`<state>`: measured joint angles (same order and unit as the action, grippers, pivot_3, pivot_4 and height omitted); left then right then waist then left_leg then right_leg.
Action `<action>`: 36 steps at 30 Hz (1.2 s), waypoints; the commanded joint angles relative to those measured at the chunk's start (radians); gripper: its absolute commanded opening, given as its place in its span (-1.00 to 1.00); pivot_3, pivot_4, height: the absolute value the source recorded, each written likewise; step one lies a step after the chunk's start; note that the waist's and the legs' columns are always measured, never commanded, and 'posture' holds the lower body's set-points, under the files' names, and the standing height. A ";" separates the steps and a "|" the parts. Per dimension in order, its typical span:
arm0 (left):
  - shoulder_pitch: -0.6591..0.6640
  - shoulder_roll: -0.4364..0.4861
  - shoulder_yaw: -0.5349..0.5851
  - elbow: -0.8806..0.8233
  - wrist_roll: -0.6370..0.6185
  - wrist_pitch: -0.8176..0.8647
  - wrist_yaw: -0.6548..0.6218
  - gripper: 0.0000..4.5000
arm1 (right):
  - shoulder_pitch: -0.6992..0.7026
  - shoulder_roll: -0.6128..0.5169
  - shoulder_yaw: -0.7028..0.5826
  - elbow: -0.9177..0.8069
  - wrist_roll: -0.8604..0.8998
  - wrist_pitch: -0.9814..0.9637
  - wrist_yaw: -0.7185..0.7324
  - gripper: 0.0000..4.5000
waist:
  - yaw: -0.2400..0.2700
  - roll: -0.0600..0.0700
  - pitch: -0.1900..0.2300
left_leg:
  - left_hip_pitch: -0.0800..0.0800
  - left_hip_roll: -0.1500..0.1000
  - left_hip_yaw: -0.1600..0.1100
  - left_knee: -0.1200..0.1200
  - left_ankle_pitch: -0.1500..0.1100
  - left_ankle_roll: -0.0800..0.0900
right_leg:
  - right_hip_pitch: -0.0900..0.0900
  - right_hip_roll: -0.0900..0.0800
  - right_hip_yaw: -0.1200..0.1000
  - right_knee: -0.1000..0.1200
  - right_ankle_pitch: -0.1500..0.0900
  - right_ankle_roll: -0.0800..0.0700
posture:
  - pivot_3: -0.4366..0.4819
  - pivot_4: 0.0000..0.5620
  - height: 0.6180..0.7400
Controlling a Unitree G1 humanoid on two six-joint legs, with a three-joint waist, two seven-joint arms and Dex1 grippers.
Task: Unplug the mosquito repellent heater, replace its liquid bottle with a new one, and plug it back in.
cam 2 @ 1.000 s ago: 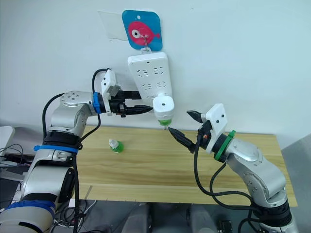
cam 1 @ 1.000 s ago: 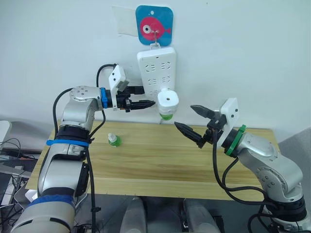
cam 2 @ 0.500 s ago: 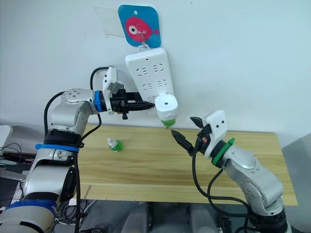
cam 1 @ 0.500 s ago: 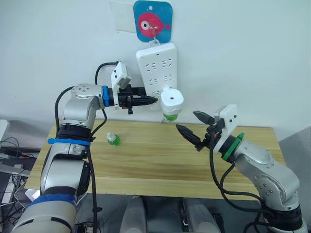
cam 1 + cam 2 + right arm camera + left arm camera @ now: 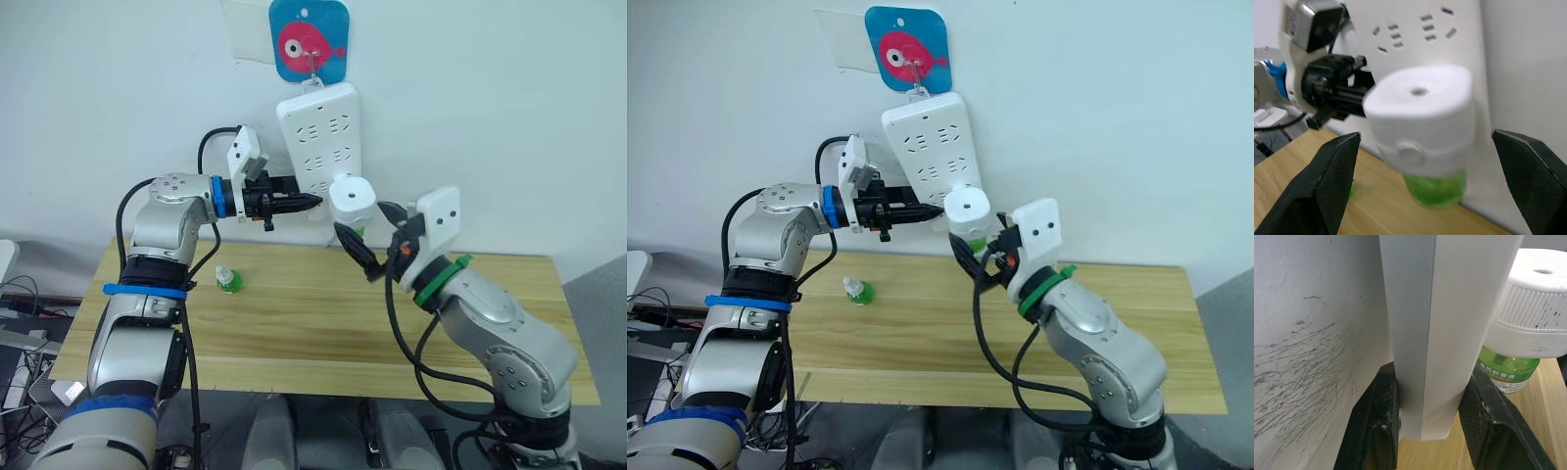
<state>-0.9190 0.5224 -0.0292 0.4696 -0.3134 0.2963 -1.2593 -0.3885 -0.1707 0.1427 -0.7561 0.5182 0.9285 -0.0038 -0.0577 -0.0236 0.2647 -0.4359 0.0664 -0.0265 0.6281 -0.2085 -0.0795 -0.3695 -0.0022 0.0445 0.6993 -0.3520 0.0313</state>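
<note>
The white mosquito repellent heater point(image 5: 353, 198) is plugged into the lower end of the power strip point(image 5: 318, 137) on the wall. Its liquid bottle point(image 5: 1437, 188), green, hangs below it. My right gripper point(image 5: 361, 219) is open, one finger on each side of the heater point(image 5: 1420, 122), not touching it. My left gripper point(image 5: 294, 203) is shut on the strip's lower edge, and its fingers point(image 5: 1378, 421) press both sides of the strip point(image 5: 1435, 323). The new one point(image 5: 227, 282), a green bottle with a whitish cap, stands on the table's left part.
The wooden table point(image 5: 294, 333) runs under both arms. A blue tag with a red fish point(image 5: 310, 41) holds the strip's hook on the white wall. Cables and clutter point(image 5: 24, 323) lie on the floor at the left.
My right gripper has moved left from over the table until its open fingers flank the heater. My left gripper has edged forward onto the strip's edge.
</note>
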 commanded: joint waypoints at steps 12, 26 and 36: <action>0.020 -0.008 0.026 -0.051 -0.018 -0.010 0.035 -0.43 | -0.071 0.066 0.061 0.081 -0.165 -0.072 -0.021 1.00 | -0.001 0.000 0.000 | 0.000 0.000 0.000 0.000 0.000 0.000 | -0.001 0.000 0.000 0.000 0.000 0.000 | -0.37 -0.01 1.00; -0.009 -0.011 0.058 0.017 0.011 0.012 0.146 -0.43 | -0.006 0.045 0.031 -0.012 -0.173 -0.051 0.023 0.34 | 0.000 0.000 0.000 | 0.000 0.000 0.000 0.002 0.000 0.001 | -0.001 0.000 0.000 0.004 0.000 0.000 | -0.37 0.00 1.00; -0.007 -0.004 0.059 0.027 0.021 0.002 0.171 -0.43 | 0.031 0.011 -0.037 -0.090 -0.153 0.003 0.038 0.34 | -0.011 0.000 0.001 | 0.003 -0.001 -0.001 0.003 0.006 0.002 | -0.003 0.000 0.000 0.016 0.000 -0.001 | -0.40 -0.01 1.00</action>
<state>-0.9118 0.4995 -0.0135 0.4942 -0.2999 0.2922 -1.1612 -0.3612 -0.1611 0.1349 -0.7856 0.3554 0.9446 0.0288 -0.0687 -0.0237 0.2652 -0.4331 0.0654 -0.0278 0.6305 -0.2016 -0.0783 -0.3725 -0.0024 0.0446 0.7159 -0.3512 0.0306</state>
